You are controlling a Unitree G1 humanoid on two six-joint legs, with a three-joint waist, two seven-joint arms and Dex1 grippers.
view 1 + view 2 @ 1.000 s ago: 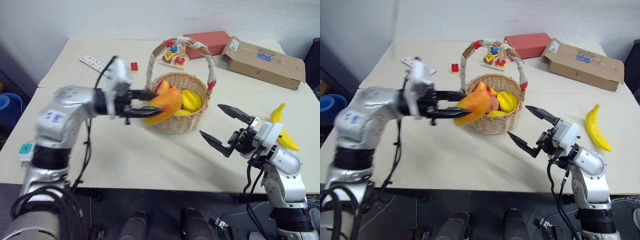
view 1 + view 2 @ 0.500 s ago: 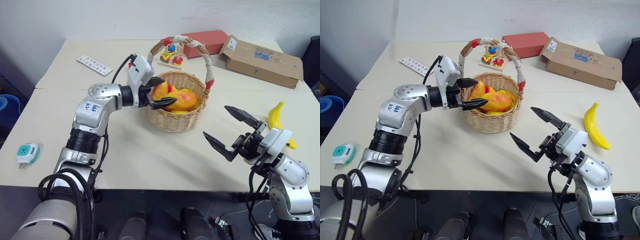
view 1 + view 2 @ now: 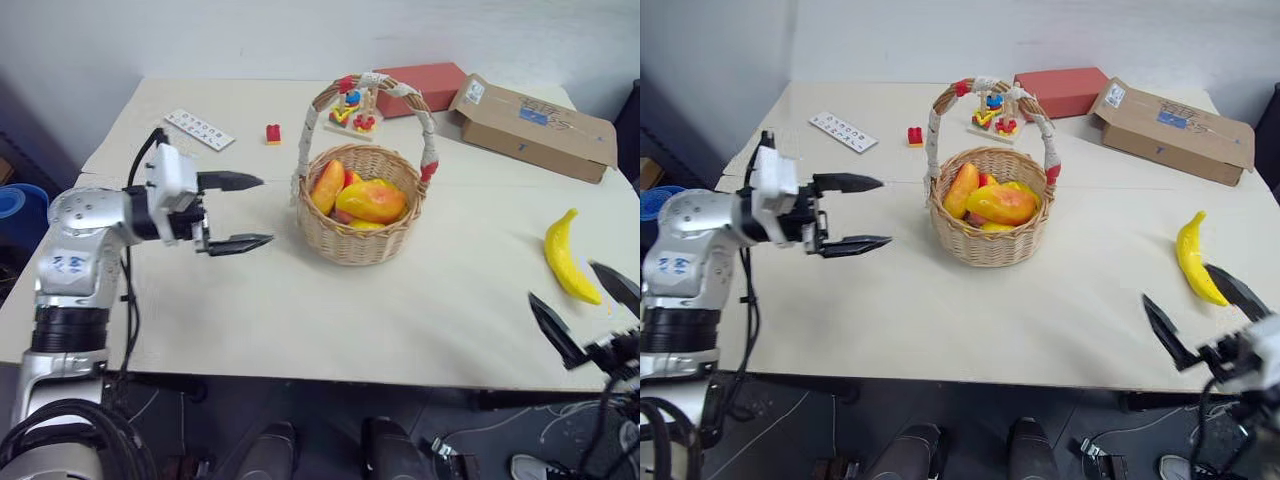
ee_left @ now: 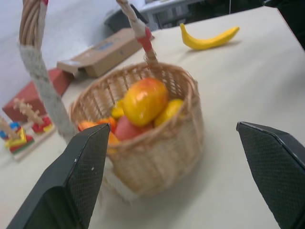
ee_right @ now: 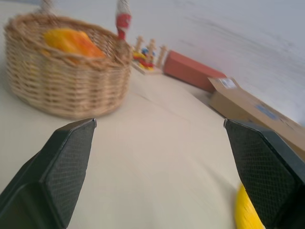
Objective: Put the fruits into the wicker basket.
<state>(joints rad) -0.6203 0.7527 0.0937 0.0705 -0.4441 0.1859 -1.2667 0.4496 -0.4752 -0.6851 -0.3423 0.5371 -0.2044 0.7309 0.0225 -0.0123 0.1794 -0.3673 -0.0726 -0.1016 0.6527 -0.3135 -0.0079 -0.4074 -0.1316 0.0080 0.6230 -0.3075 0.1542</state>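
Fruits sat mostly gathered in the wicker basket at the middle of the table, with the job judged nearly done. On the left, the left gripper hung well above the tabletop, near the basket but apart from it, its two black fingers spread wide and carrying nothing. In the basket the mango lay on top, with an orange fruit leaning against the rim beside it, a reddish fruit under it that looked like the peach, and a patch of yellow underneath; at least three pieces could be counted there, and the rest were too buried to tell. Behind the basket stood one small red block, one stacking toy, one red box and one cardboard box. To the right, one banana lay alone on the table, well apart from the basket: the single fruit left to move. Just beside it the right gripper, low at the table's near edge, had its fingers wide apart and empty, so the banana's pickup was probably next
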